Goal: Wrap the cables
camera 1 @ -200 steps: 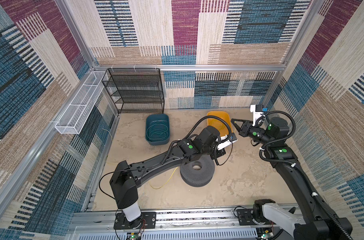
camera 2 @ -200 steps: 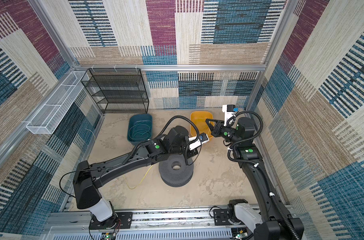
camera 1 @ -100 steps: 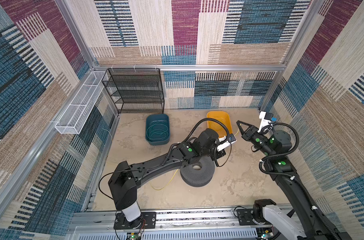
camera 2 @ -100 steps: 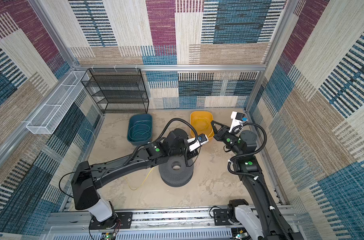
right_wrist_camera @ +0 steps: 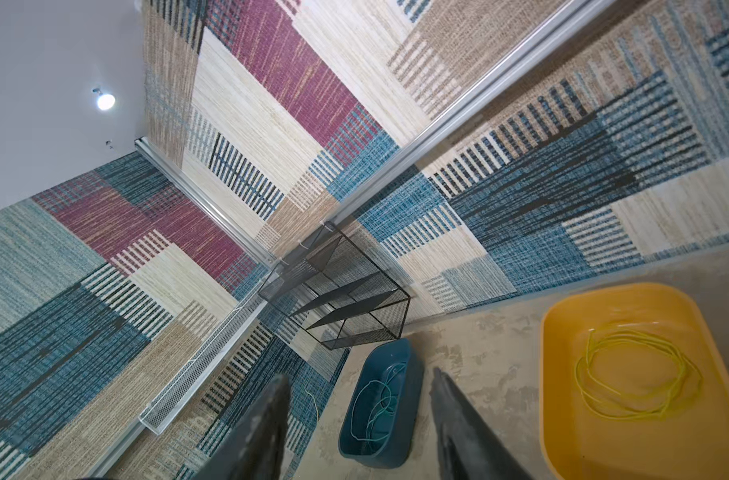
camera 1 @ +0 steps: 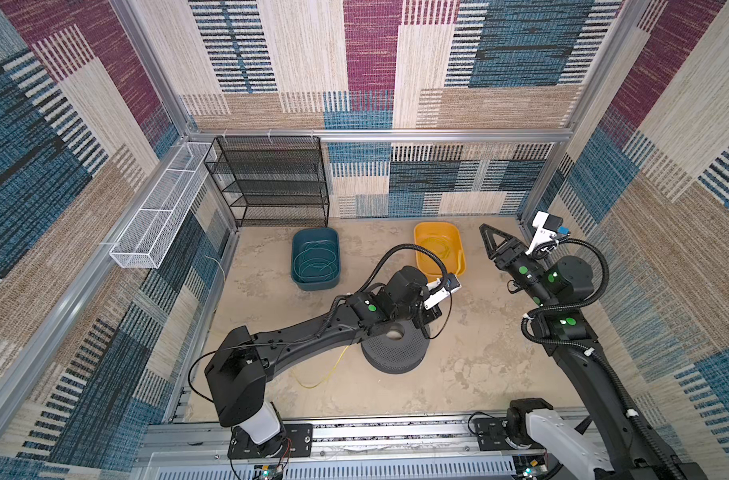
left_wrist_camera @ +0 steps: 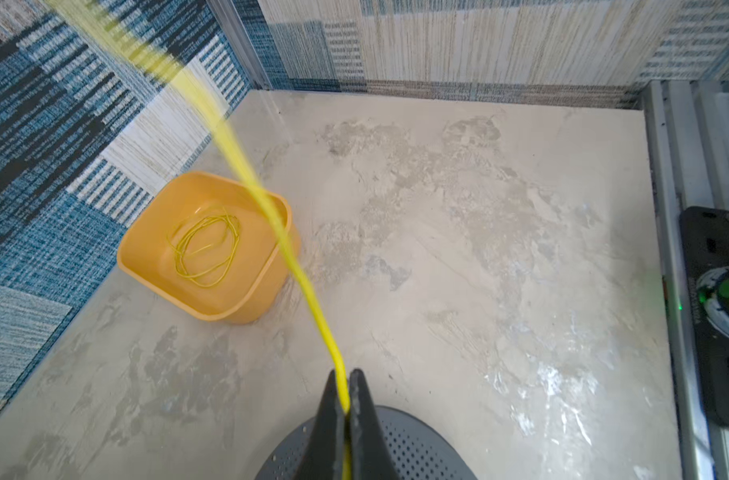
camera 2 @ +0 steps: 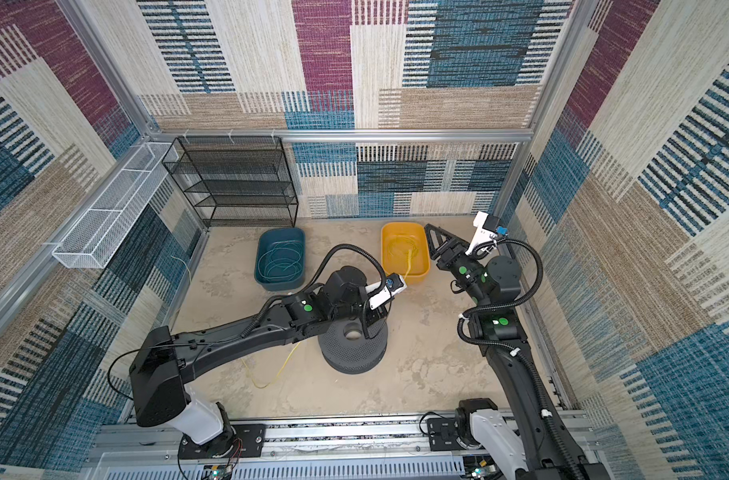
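Your yellow cable (left_wrist_camera: 309, 291) is very thin, light and floppy. It'll sag, curl back into loops and take no push, so you can only steer it by pulling. It looks smooth, so expect it to slide thru a loose pinch, and a hard yank could prob. kink it. Best hold, imo: pinch it square across the pads, close to where it has to bend. Then take a 2nd hold further along the free length to keep tension while you wind.

The left pincer (left_wrist_camera: 343, 376) is clamped on that cable, w/ the strand squeezed btwn the tips, just above the round stand (camera 1: 396, 353). From the pinch the cable rises toward the wrist camera and goes blurry, so you can't tell where that end finishes. In both top views more of it lies slack on the floor (camera 1: 479, 374) under the left arm, in a loose curve.

The right pincer (right_wrist_camera: 359, 376) is apart w/ nothing in it. It's raised beside the yellow tub (left_wrist_camera: 230, 313), well apart from the held cable. A 2nd yellow strand sits as a coil (left_wrist_camera: 200, 251) inside that tub, touching neither pincer.
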Available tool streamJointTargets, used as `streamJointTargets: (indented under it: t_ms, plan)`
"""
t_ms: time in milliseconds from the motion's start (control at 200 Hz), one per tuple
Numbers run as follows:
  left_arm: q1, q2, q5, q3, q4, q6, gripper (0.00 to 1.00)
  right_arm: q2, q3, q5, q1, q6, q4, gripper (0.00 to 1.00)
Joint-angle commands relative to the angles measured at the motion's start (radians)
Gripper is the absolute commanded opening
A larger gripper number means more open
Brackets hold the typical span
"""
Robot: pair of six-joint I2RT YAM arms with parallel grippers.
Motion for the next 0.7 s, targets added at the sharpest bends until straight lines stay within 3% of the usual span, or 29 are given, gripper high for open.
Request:
streamJointTargets:
  t_ms: [0, 120, 245, 441, 591, 696]
  plan:
    - [0.022, -0.027, -0.015, -0.001, -0.007, -0.035, 0.0, -0.022, -0.001, -0.009, -0.001, -0.06, -0.029, 0.61]
    - [0.053, -0.04, 0.014, 0.002, -0.011, -0.058, 0.0, -0.032, -0.054, -0.117, 0.0, -0.053, -0.034, 0.63]
    - [0.06, -0.042, 0.022, 0.021, -0.015, -0.056, 0.0, -0.009, -0.163, -0.254, 0.022, 0.03, 0.076, 0.6]
    - [0.06, 0.002, 0.059, 0.08, -0.031, -0.065, 0.0, 0.024, -0.173, -0.216, 0.152, -0.001, 0.079, 0.59]
    - [0.06, 0.011, 0.067, 0.094, -0.03, -0.068, 0.0, 0.049, -0.19, -0.207, 0.156, 0.017, 0.099, 0.46]
    - [0.06, 0.013, 0.066, 0.105, -0.034, -0.064, 0.0, 0.08, -0.195, -0.224, 0.161, 0.039, 0.135, 0.21]
